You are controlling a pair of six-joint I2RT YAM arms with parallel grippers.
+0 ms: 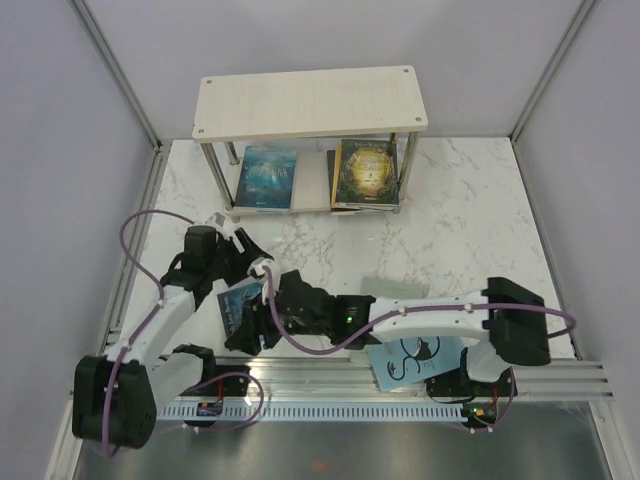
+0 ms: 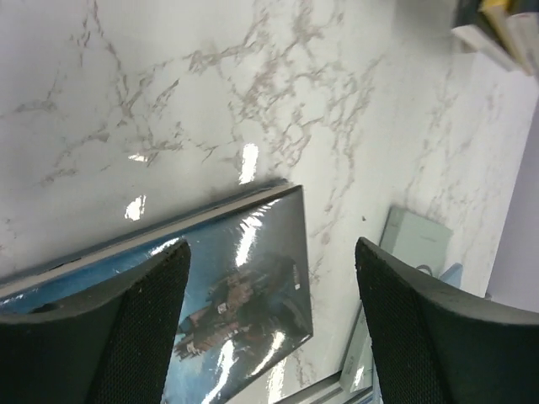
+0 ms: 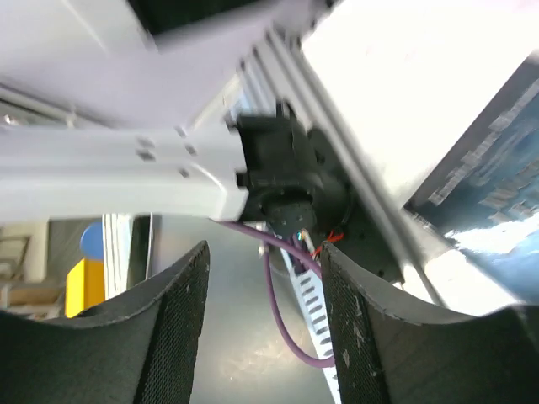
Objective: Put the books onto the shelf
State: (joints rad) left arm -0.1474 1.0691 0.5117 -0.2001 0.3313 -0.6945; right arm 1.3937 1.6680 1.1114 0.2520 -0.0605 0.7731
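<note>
Top external: dark blue book [image 1: 240, 303] at 8 o'clock, off the shelf [image 1: 310, 103]

Left arm [image 1: 165, 305] rises from 7 o'clock with its elbow bent. The left gripper [image 2: 271, 248] is released, jaws spread above the dark blue book. Right arm [image 1: 430, 315] stretches low toward 9 o'clock. The right gripper [image 3: 265, 251] is parted, nothing between its pads, just beside that book. Cat book [image 1: 415, 360] lies at 5 o'clock. The shelf at 12 o'clock holds a blue book [image 1: 266, 178] and a green book [image 1: 366, 172] below.
</note>
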